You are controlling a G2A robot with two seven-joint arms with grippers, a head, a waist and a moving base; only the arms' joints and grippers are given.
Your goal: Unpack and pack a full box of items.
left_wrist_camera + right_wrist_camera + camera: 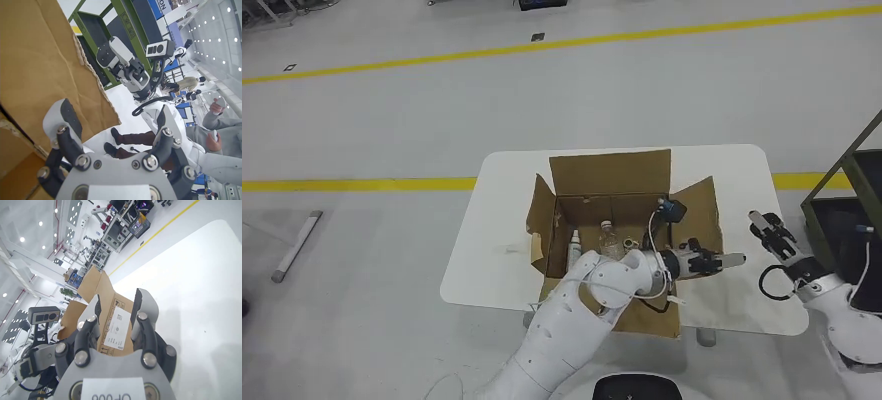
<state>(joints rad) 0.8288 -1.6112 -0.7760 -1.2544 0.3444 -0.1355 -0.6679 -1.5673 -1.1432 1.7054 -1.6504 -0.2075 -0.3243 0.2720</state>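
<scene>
Pale grey floor (392, 120) being crossed by two yellow lines (642, 35). White round-cornered table (742, 170) being flanked by green metal rack (130, 28). Hall being lit by rows of round ceiling lights (209, 40). Grey tube (297, 245) being seen lying on floor, well apart from table.

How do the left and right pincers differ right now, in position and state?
The left pincer hangs right beside the cardboard box, at its side flap. The right pincer is farther out, over bare table and clear of the box. The left pincer's arm lies across the box's near side, while the right pincer's arm comes in from the table's edge. Shared: both are open and empty.
</scene>
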